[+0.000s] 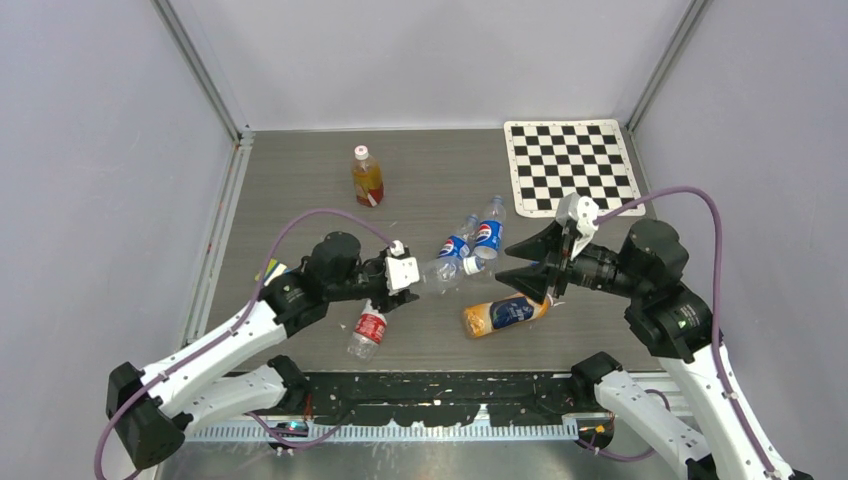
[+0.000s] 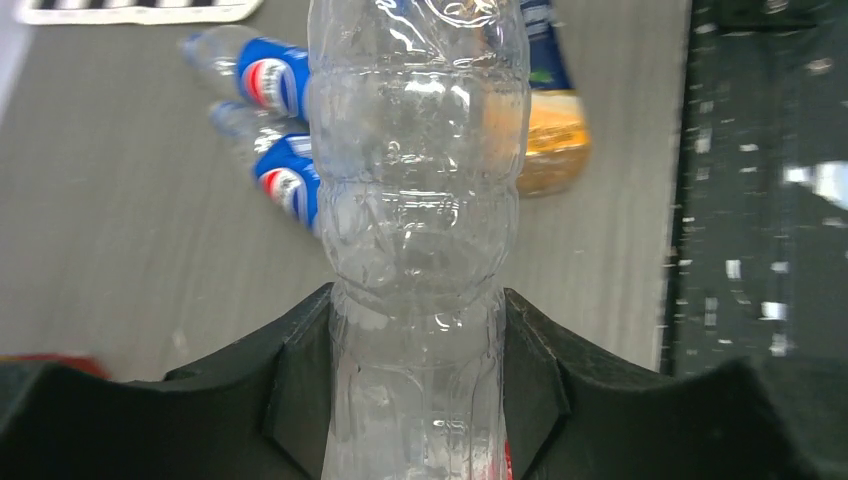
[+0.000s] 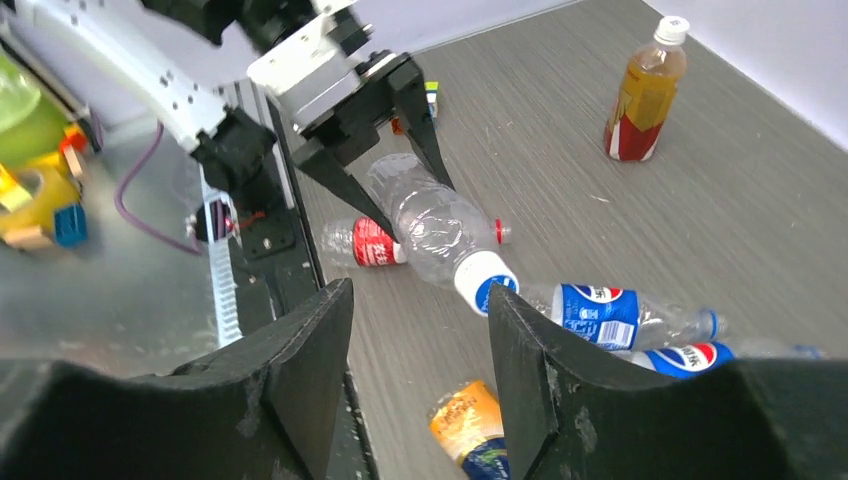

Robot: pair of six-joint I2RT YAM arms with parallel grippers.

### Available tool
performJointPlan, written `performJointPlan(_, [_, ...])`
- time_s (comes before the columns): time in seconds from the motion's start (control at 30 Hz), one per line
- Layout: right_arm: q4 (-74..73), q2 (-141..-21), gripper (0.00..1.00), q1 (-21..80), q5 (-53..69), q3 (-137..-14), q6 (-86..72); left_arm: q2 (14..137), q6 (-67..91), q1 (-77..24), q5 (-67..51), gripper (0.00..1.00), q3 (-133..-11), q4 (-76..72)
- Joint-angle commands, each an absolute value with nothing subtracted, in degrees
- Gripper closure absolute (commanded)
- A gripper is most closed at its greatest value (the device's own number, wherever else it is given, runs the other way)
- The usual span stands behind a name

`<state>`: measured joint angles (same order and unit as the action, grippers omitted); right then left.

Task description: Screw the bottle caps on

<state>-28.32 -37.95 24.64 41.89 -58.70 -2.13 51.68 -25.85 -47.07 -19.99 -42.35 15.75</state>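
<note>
Left tool [image 1: 418,272] clamps the empty clear bottle [image 2: 420,200], thin and probably crushable. The white cap [image 3: 483,280] on its neck looks light and hard. Right tool [image 3: 420,292] gapes empty; pinch the cap's rim.

I see my right gripper [image 3: 420,300] with jaws apart. Beyond it the left gripper [image 3: 405,190] clamps a clear bottle [image 3: 435,230], its white cap [image 3: 487,280] pointing toward me. A brown drink bottle [image 3: 645,95] stands upright behind.
</note>
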Motion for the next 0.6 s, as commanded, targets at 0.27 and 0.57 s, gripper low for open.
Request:
performJointPlan(0.27, [-32.38, -36.02, 0.43, 24.86, 48.73, -53.97, 22.09, 56.43, -17.07, -45.01, -43.39, 1.0, -47.07, 14.45])
performJointPlan(0.57, [-31.2, -35.28, 0.44, 26.91, 49.97, -51.54, 21.18, 59.01, -19.06, -45.02, -46.13, 1.0, -50.51, 16.37])
